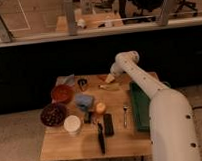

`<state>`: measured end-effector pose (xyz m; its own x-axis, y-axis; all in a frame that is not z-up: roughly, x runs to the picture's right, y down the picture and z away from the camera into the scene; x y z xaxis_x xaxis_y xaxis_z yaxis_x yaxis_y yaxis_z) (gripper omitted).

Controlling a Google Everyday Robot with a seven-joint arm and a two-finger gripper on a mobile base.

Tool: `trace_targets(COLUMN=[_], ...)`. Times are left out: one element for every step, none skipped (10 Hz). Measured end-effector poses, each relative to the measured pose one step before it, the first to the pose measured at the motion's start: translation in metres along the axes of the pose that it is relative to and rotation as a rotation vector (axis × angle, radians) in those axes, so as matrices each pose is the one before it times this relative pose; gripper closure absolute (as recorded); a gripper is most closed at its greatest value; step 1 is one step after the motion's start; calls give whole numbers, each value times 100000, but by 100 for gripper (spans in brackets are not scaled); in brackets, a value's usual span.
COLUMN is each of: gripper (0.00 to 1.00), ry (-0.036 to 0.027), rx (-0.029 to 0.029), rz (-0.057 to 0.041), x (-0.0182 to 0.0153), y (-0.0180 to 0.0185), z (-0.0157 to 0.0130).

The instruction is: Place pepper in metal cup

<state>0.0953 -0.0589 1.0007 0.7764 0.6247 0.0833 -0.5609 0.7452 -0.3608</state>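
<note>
The pepper (101, 77) shows as a small red-orange spot on the far side of the wooden table (72, 146), near the middle of its back edge. The tip of the gripper (110, 79) is just beside it on the right, and I cannot tell if the two touch. I also cannot tell whether the gripper is open, closed or holding something, because it appears only as a pale tip low over the table. The metal cup (82, 84) stands upright to the left of the pepper, near it but apart, also in the back part of the table, and the pepper is not inside it. Just in front of the gripper a pale yellow elongated item (108, 87) lies flat on the wood. The white arm (144, 82) rises from the lower right, bends at a joint above the back edge of the table and comes down to the gripper. Left of the metal cup there is a light blue packet (68, 79) at the back left corner, and in front of it a red bowl (61, 93). Nearer to the camera stands a dark bowl (53, 115) with dark contents, and just beside it on the right a white cup (72, 124). In the middle of the table sits a blue object (85, 100), with the round orange fruit (100, 108) close at its right. In front of the fruit lie a flat black thing (108, 124) and a long dark tool (100, 138). A fork (125, 114) lies to the right of these, and next to it a green tray (140, 106) occupies the right side of the table, partly hidden by the arm
</note>
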Motion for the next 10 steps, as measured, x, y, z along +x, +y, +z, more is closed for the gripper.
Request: trace_targets(gripper=[20,20,20,20,20,20,20,20,20,20], ry=[-295,-286,-101,-86,-74,-68,85,-140,-44,-308], rx=[174,110,100,232,246,241,90,172,-13,36], rz=[1529,1710,1299,896,856,741,613,463,460,152], x=[63,72,114,75,-16,-71,53,-49,28,-309], y=[-26,-42,-43,-52,77,96,96,-34,-22,-31], z=[398,451,331,247,462,508,489,236,260,241])
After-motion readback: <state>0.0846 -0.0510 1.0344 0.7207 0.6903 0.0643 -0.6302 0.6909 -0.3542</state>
